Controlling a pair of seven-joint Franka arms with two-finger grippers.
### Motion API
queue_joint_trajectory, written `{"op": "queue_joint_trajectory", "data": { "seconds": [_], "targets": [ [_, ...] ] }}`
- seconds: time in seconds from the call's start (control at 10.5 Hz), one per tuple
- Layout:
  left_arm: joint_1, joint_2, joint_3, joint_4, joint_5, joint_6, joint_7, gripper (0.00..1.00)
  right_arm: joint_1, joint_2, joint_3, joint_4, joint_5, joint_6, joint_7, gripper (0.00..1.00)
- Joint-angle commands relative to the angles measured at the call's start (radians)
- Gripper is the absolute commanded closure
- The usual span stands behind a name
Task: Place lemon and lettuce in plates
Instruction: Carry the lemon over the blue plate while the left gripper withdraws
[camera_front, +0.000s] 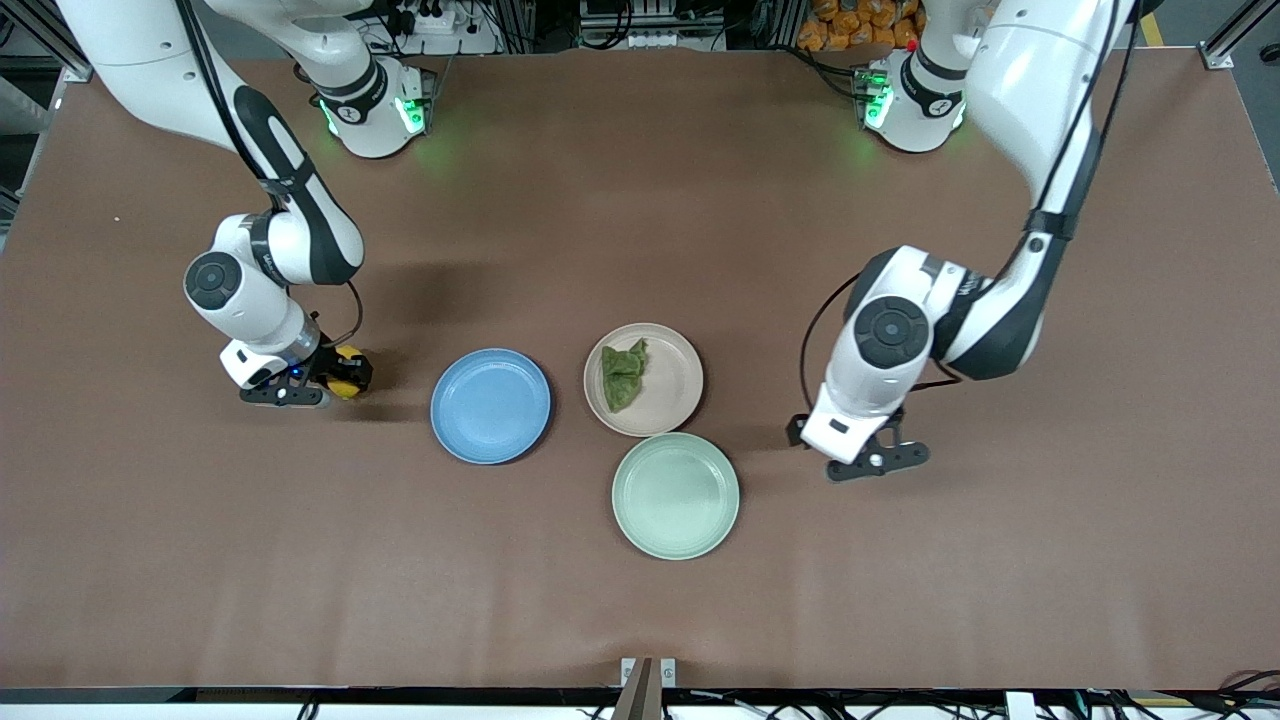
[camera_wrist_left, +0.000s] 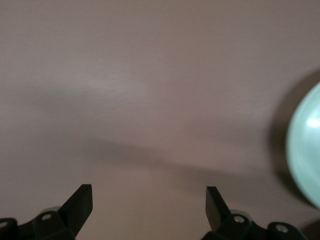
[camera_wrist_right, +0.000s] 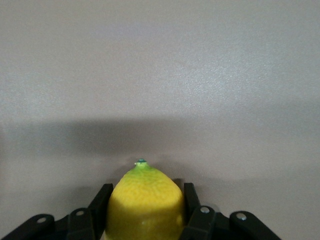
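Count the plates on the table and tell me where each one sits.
3. The blue plate lies toward the right arm's end; the beige-pink plate beside it holds the lettuce; the mint-green plate is nearest the front camera.

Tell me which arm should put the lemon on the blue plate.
Right. Its tool is shut on the lemon beside the blue plate; the left tool hangs open, holding nothing, toward the left arm's end.
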Motion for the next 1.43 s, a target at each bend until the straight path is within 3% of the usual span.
{"op": "queue_joint_trajectory", "data": {
  "seconds": [0.0,0.29,0.48,0.57,0.76,1.05,1.34],
  "targets": [
    [0.048,-0.106,-0.017,-0.132,0.000,-0.071,0.047,0.00,0.010,0.003,0.000,0.016,0.009,-0.001,-0.007,0.73],
    [0.071,-0.379,0.024,-0.463,-0.185,-0.030,0.315,0.00,0.008,-0.011,0.004,0.108,0.010,-0.193,-0.004,0.75],
    [0.074,-0.455,0.027,-0.551,-0.207,-0.031,0.359,0.00,0.008,-0.014,0.013,0.187,0.015,-0.310,0.002,0.75],
    [0.075,-0.466,0.027,-0.550,-0.207,-0.031,0.359,0.00,0.010,-0.015,0.020,0.232,0.016,-0.367,0.007,0.74],
    [0.091,-0.521,0.035,-0.504,-0.208,-0.033,0.362,0.00,0.010,-0.009,0.056,0.322,0.062,-0.448,0.010,0.75],
    [0.094,-0.539,0.061,-0.281,-0.239,-0.046,0.365,0.00,0.097,0.018,0.056,0.393,0.125,-0.450,0.019,0.74],
    [0.093,-0.536,0.087,-0.104,-0.265,-0.218,0.478,0.00,0.178,0.087,0.056,0.465,0.130,-0.432,0.065,0.73]
  ]
}}
